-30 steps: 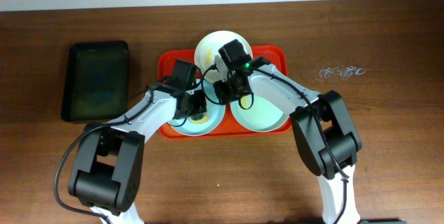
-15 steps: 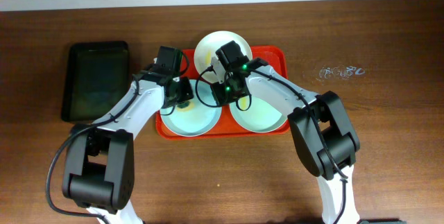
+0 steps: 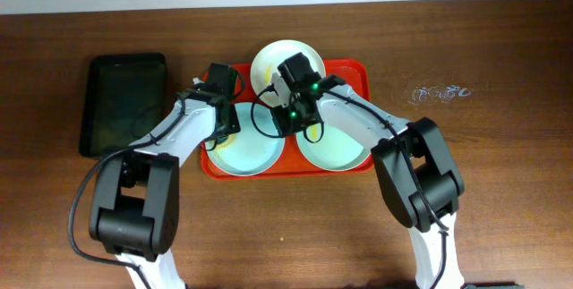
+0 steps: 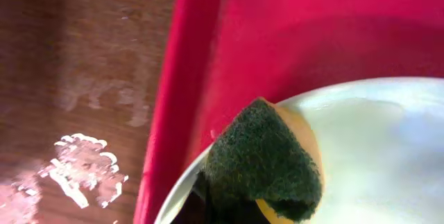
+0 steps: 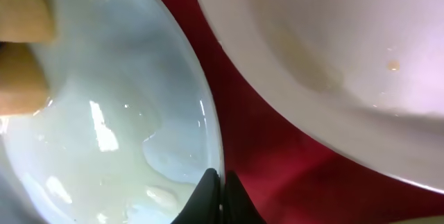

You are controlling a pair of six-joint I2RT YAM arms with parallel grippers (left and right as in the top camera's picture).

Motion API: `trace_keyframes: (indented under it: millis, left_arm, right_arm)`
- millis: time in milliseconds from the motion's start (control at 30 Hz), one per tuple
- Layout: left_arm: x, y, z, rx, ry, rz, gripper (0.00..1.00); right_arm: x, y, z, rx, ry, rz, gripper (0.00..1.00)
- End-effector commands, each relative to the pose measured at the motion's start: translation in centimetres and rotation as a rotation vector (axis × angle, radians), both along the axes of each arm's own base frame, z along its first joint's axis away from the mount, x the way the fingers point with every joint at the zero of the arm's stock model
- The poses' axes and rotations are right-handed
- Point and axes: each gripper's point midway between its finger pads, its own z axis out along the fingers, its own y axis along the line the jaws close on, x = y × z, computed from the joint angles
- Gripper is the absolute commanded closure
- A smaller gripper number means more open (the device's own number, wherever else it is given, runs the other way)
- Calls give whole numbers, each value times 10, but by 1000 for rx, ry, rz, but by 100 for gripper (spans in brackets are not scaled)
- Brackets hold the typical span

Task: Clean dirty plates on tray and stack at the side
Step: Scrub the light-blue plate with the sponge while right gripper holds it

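The red-orange tray [image 3: 356,72] holds three plates: a white plate [image 3: 269,63] at the back, a mint plate [image 3: 251,153] front left, another mint plate [image 3: 338,150] front right. My left gripper [image 3: 224,121] is shut on a green-and-yellow sponge [image 4: 267,161], pressed on the left mint plate's [image 4: 374,134] far-left rim. My right gripper [image 3: 291,121] is shut on that plate's right rim [image 5: 216,189]. In the right wrist view the left mint plate [image 5: 118,134] looks wet, and the white plate [image 5: 333,64] has a small yellowish spot.
A black rectangular tray [image 3: 125,101] lies on the wooden table to the left of the red tray. White scuff marks [image 3: 439,92] are on the table at the right. The tray's rim [image 4: 173,113] stands just left of the sponge.
My left gripper has carried the sponge from the left mint plate's middle to its far-left rim. The yellow seen there earlier was the sponge's yellow side, which has moved with it. The right gripper has held still.
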Motion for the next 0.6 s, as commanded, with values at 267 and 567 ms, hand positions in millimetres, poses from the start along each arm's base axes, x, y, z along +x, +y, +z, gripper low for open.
trace_keyframes:
  millis: [267,567]
  left_arm:
    - [-47,-78,-12,-310,142,-156,100]
    - [-33,9,7,194,63,-47,100]
  right_arm:
    - [1,-8,-10,-33,9,-12,96]
    - [2,-8,-9,-33,8,-12,96]
